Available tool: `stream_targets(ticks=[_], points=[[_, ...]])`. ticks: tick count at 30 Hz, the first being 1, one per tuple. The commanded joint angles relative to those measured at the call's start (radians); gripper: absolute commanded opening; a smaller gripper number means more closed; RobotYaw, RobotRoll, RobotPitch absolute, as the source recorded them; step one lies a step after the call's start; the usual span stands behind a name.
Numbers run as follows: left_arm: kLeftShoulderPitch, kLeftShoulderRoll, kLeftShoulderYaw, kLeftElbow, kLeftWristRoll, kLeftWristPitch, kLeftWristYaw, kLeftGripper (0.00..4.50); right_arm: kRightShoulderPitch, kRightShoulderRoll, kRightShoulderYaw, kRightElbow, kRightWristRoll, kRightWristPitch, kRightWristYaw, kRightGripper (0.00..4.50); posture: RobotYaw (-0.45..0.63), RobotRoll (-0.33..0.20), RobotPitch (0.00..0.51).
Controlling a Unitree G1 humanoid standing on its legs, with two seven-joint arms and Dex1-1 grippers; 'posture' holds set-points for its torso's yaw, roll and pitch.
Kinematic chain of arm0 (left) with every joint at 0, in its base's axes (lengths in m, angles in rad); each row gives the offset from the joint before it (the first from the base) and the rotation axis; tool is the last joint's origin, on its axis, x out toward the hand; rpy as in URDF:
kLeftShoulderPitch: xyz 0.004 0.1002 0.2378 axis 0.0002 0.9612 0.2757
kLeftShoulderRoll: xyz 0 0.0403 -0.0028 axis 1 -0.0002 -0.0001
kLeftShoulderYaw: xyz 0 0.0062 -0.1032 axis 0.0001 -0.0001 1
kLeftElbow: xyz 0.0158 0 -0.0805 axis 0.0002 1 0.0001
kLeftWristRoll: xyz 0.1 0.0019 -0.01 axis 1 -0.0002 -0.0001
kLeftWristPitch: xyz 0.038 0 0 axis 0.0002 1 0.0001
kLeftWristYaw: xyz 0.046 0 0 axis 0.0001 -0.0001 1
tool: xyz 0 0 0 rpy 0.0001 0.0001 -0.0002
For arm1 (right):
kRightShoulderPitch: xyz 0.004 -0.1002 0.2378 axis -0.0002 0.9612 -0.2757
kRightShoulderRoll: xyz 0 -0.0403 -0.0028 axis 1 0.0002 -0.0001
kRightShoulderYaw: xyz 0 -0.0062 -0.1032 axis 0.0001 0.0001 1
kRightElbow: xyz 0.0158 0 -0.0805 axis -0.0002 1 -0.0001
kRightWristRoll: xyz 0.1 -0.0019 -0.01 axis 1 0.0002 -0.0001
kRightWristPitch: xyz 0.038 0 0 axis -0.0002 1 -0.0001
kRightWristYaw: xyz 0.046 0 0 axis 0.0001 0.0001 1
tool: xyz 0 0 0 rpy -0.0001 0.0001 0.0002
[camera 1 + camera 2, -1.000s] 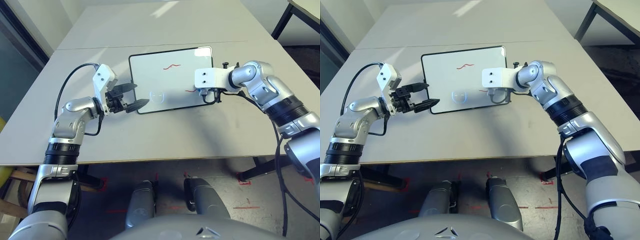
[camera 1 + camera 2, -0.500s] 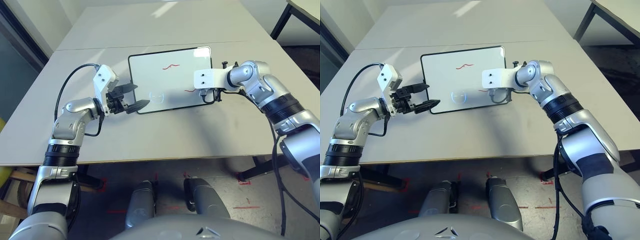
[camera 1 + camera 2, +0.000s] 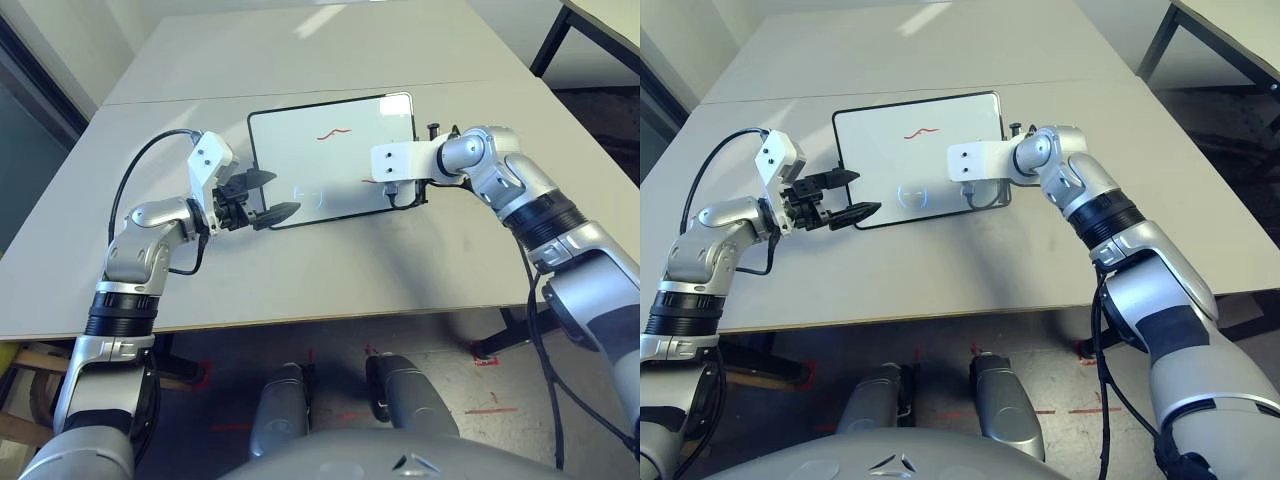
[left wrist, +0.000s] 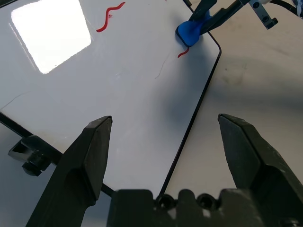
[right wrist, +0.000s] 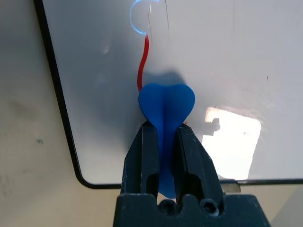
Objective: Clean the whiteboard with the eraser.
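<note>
The whiteboard [image 3: 310, 160] lies flat on the table, with a red squiggle [image 3: 335, 132] in its far half. A short red mark [image 5: 142, 66] sits near its front right corner. My right gripper [image 5: 164, 130] is shut on the blue eraser [image 5: 165, 106]. The eraser's rounded end presses on the board right at that mark, as the left wrist view shows for the eraser [image 4: 191, 32] too. My left gripper [image 3: 283, 192] hovers open at the board's front left corner, holding nothing. The board's black edge [image 4: 189, 127] runs between its fingers.
The grey table [image 3: 330, 260] has bare room in front of the board and behind it. A seam [image 3: 180, 98] crosses the tabletop beyond the board. A black knob [image 4: 31, 158] juts from the board's side near my left gripper. A second table's leg [image 3: 548, 45] stands at the far right.
The camera has shifted a little. My right gripper has slid the eraser slightly left across the board toward the short red mark. The left gripper has stayed open in the same place.
</note>
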Motion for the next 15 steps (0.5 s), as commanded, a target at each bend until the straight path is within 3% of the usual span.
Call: stream_targets(ticks=[1,15], points=[[0.013,0.010,0.009,-0.016,-0.006,0.011,0.003,4.50,0.012,0.023,0.015,-0.017,-0.013,0.003,0.006,0.21,-0.10,0.000,0.112],[0.013,0.010,0.010,-0.016,-0.006,0.011,0.001,4.50,0.017,0.064,0.017,-0.045,-0.037,0.013,0.023,0.21,-0.10,0.000,0.114]])
